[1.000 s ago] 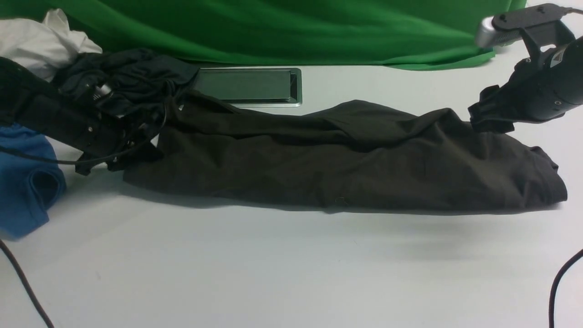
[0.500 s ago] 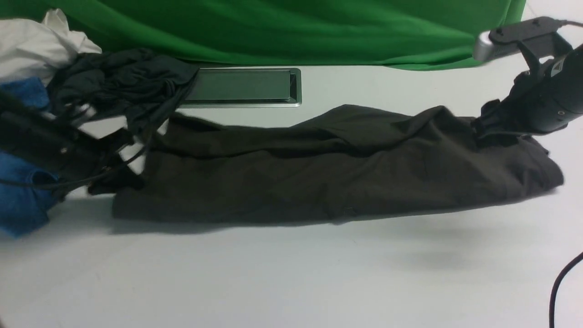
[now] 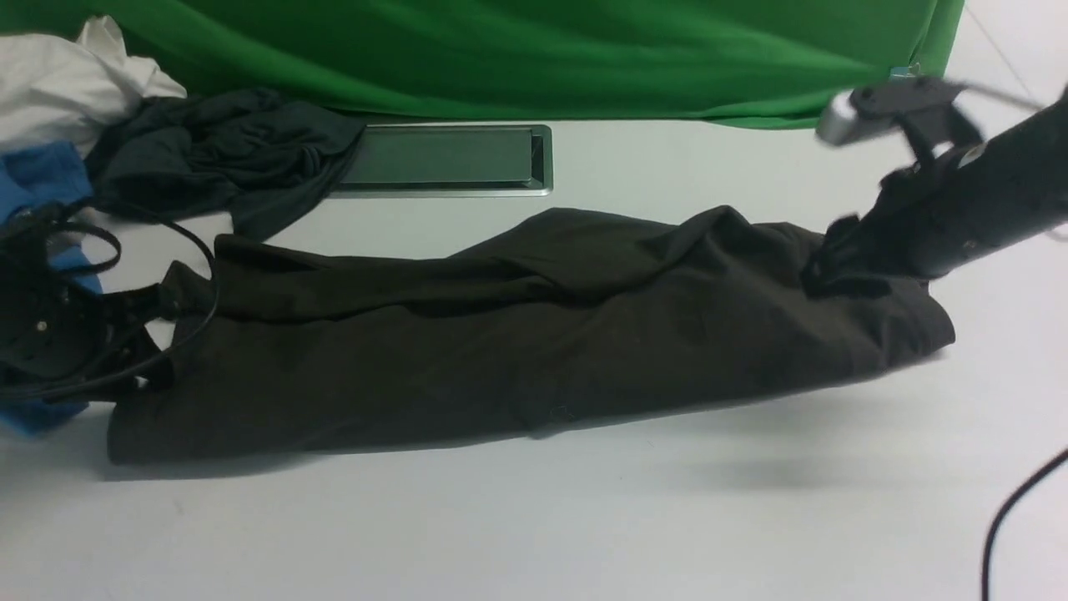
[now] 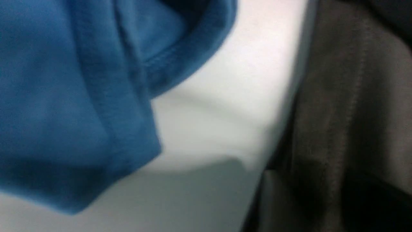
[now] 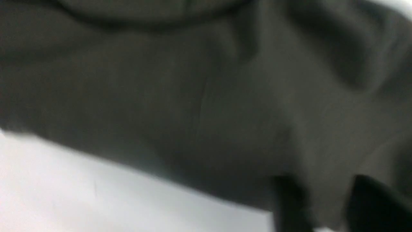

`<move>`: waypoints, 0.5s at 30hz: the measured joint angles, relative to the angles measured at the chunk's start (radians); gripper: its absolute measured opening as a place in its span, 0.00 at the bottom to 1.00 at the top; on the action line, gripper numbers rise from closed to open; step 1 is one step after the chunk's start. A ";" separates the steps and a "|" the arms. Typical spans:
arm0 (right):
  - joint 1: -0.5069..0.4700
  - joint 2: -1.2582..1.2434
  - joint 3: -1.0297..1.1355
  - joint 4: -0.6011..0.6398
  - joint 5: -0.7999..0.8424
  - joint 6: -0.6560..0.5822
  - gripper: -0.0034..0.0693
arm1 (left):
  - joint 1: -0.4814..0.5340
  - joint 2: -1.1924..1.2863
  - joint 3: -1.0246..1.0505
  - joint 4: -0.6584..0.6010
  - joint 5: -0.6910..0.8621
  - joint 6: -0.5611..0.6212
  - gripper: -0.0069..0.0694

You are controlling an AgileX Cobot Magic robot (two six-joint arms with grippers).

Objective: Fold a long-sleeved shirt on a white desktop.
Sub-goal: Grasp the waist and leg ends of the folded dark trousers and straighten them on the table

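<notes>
The long-sleeved shirt (image 3: 534,351) lies as a long very dark, creased band across the white desktop (image 3: 534,517), its print hidden. My left gripper (image 3: 154,338) is at its left end, where a corner of cloth rises against the fingers. In the left wrist view the shirt (image 4: 347,112) fills the space at the left gripper (image 4: 318,206), too blurred to judge the grip. My right gripper (image 3: 822,271) is above a raised fold near the right end. In the right wrist view the shirt (image 5: 193,96) lies below the dark fingers of the right gripper (image 5: 328,203).
A grey metal hatch (image 3: 442,159) is set in the desktop behind the shirt. A dark grey-teal garment (image 3: 217,150), a blue garment (image 3: 42,175) (image 4: 80,96) and a white cloth (image 3: 67,75) are piled at the back left. The green backdrop (image 3: 542,50) hangs behind. A black cable (image 3: 1018,509) crosses the front right.
The whole shirt has slid left and toward me, now lying lower. My left arm pulled back to the left with its end; my right gripper came down toward the cloth and moved left.
</notes>
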 joint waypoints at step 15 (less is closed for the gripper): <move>0.249 0.162 -0.144 0.022 0.036 -0.063 0.09 | -0.215 -0.002 -0.265 -0.053 0.259 0.110 0.94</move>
